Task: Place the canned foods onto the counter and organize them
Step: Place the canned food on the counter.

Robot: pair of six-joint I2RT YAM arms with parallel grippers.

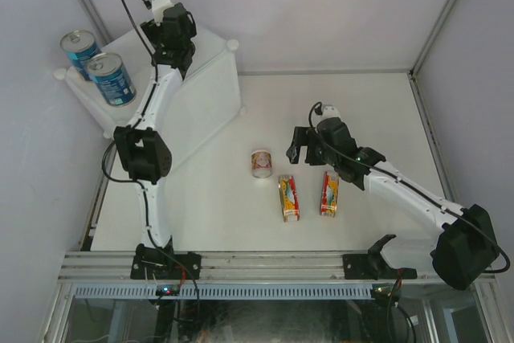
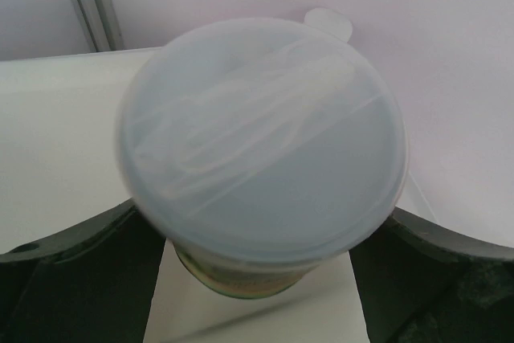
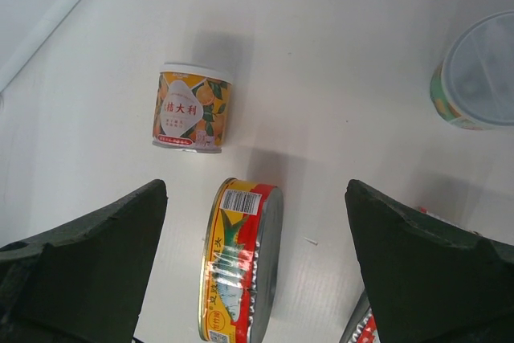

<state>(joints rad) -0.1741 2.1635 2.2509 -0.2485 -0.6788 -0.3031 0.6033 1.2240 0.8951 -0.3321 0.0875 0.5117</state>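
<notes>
Top external view puts your left pincer (image 1: 170,36) over the counter (image 1: 205,66), the white translucent box in the far left corner. Two cans already stand upright on the counter's left part: the first blue can (image 1: 79,47) nearer the wall and the second blue can (image 1: 112,79) just beside it.

From the left wrist view, the lidded can (image 2: 261,142) stands upright on the counter top, near a round corner knob (image 2: 328,20), with one finger on either side of it. A strip of white shows between the can's body and each finger, so your left pincer stands wide around the can and is not gripping it.

Your right pincer (image 1: 299,149) hangs above the white tabletop (image 1: 377,110), well apart from the counter. Its jaws are spread wide and hold nothing.

Below it, in the right wrist view, the left flat tin (image 3: 241,259), red and yellow with a fish on the label, lies on the tabletop in line with the gap between the fingers. The orange-labelled can (image 3: 191,108) lies on its side just beyond that tin. The second lidded can (image 3: 478,70) stands upright at the right edge of that view, partly cut off.

Back in the top view, the right flat tin (image 1: 329,192) lies near the left one, roughly parallel to it.
</notes>
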